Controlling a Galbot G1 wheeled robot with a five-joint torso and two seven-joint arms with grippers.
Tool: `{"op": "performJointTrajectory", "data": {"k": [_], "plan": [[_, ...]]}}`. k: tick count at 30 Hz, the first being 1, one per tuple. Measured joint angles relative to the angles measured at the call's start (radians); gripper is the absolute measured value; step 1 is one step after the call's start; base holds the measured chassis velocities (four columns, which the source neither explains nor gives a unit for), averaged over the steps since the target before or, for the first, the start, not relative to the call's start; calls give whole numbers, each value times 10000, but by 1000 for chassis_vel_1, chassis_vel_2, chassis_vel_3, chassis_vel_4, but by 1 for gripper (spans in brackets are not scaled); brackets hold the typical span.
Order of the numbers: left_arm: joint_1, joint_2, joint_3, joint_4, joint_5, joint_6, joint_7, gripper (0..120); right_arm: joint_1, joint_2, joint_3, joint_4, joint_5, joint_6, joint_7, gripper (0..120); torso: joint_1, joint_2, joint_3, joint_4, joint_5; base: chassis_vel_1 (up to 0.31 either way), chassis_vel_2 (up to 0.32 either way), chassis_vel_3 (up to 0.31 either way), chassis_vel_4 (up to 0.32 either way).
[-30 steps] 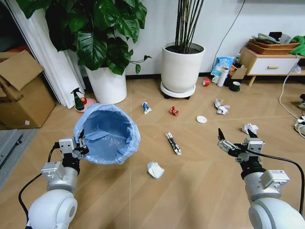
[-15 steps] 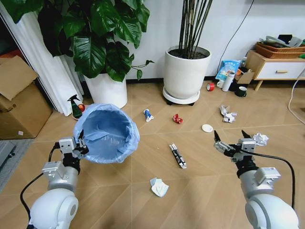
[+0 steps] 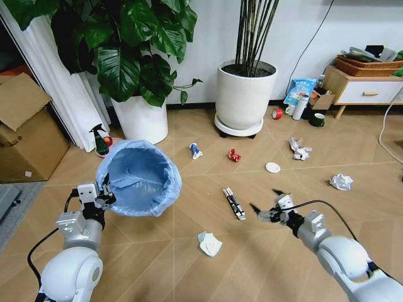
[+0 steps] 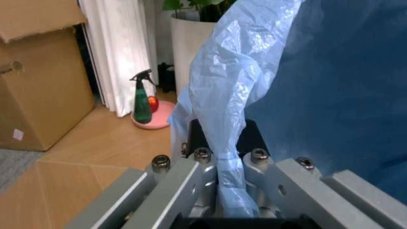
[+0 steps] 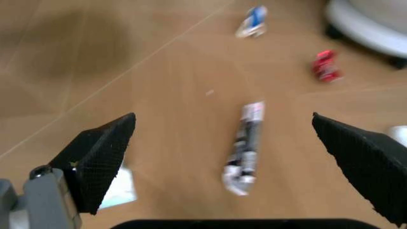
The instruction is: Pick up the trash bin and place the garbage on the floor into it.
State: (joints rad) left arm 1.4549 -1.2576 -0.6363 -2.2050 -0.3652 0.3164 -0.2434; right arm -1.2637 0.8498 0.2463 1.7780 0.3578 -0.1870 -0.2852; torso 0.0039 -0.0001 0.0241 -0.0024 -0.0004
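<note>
Up off the floor, the bin [image 3: 140,178] hangs from the left gripper [image 3: 101,192], tilted so its blue-lined mouth faces the camera. The left wrist view has the jaws clamped tight on the bin's rim with a fold of bag [image 4: 232,143] pinched between them; beyond the gripper stand a spray bottle [image 4: 141,98], a curtain and a cardboard box [image 4: 38,81].

Meanwhile the right gripper [image 3: 266,202] reaches out low over the floor, jaws spread wide and holding nothing. Just beyond its tips lies the dark stick wrapper [image 3: 234,203], which the right wrist view frames squarely between the two fingers [image 5: 245,145]. Nearer the robot than the gripper, toward the bin side, sits a white paper wad [image 3: 210,245]. Farther out past the stick lie the red wrapper [image 3: 234,155] and the blue-white wrapper [image 3: 196,151], with the white lid [image 3: 272,167] off to the gripper's right. Two more paper wads sit well apart on that side: one [image 3: 340,182] level with the lid, another [image 3: 299,150] beyond it.
</note>
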Motion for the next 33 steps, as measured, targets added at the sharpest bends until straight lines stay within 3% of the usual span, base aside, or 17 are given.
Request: {"op": "performJointTrajectory", "data": {"k": [1,5,15,23,33], "plan": [[0,0,0,0,0,0,0,0,0,0,0,0,0,0,0,100,0,0,0,0,0,0,0,0,0],[5,-51,-92,62,9,-5,-44,0,1666,478,-1952,-1464,168,-24,-154,100,0,0,0,4,1,0,0,0,0],[-26,-118,-161,266,12,-9,-128,0,3398,1821,-4688,-3984,-55,58,-789,100,0,0,0,1,-10,0,0,0,0],[-84,-98,-163,328,-33,2,-145,0,4163,3253,-5515,-5703,-697,362,-939,100,0,0,0,5,-2,0,0,0,0],[-209,-33,-90,446,-112,48,-160,0,3990,3241,-5394,-6022,-774,215,-720,100,0,0,-1,0,-5,0,0,0,0]]}}
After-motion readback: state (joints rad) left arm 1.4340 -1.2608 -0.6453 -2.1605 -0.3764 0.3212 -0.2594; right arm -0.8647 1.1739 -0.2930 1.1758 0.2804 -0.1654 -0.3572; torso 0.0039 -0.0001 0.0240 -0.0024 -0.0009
